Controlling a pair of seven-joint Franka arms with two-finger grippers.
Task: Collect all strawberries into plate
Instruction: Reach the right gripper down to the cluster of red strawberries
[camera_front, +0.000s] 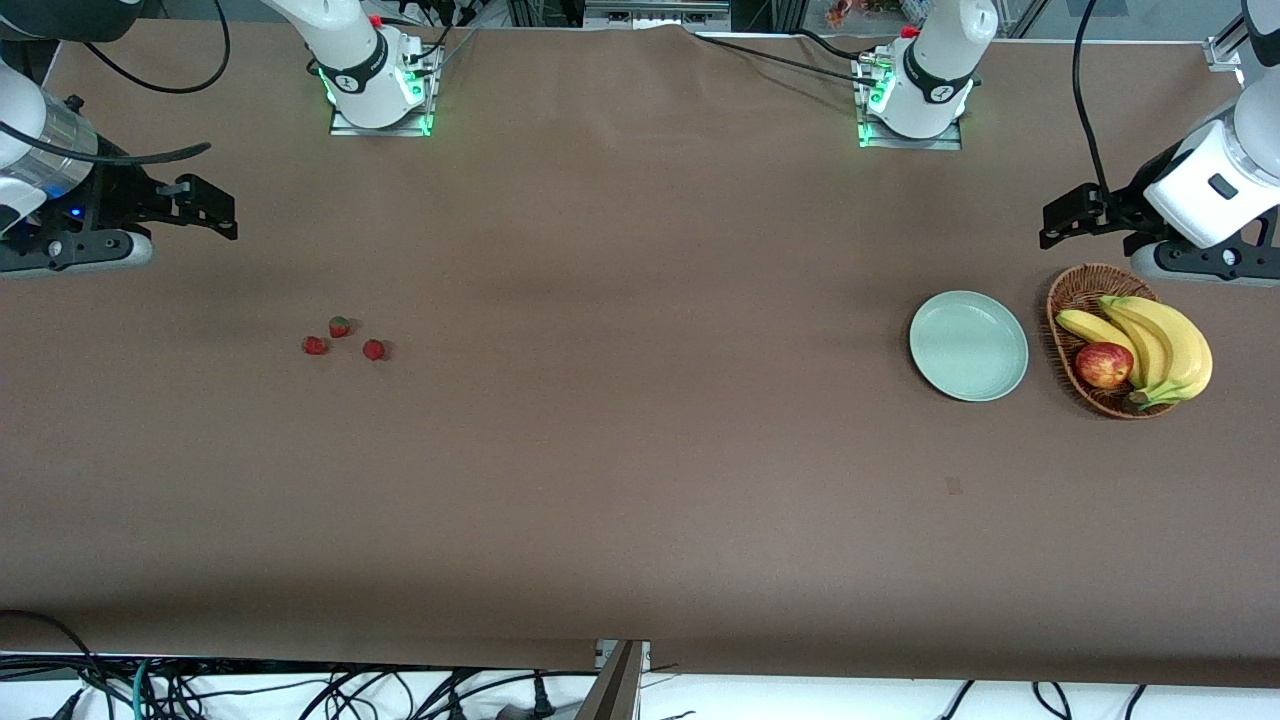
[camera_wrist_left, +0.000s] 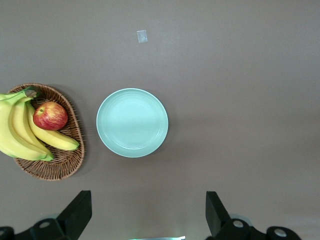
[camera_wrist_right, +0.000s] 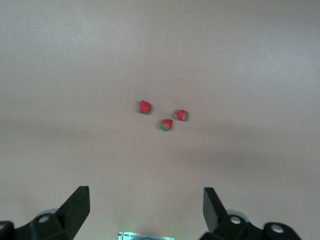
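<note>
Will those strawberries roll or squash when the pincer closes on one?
The strawberries are tiny and rounded, so probably light and apt to roll if nudged. They lie close together, so the wide-open right pincer may bump a neighbour. Likely soft; close gently.

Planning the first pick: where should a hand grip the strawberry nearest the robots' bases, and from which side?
Judging from the front view, come straight down and pinch the red sides of that tiny red strawberry, below its green cap. It lies close to the other two strawberries, leaving little finger room.
</note>
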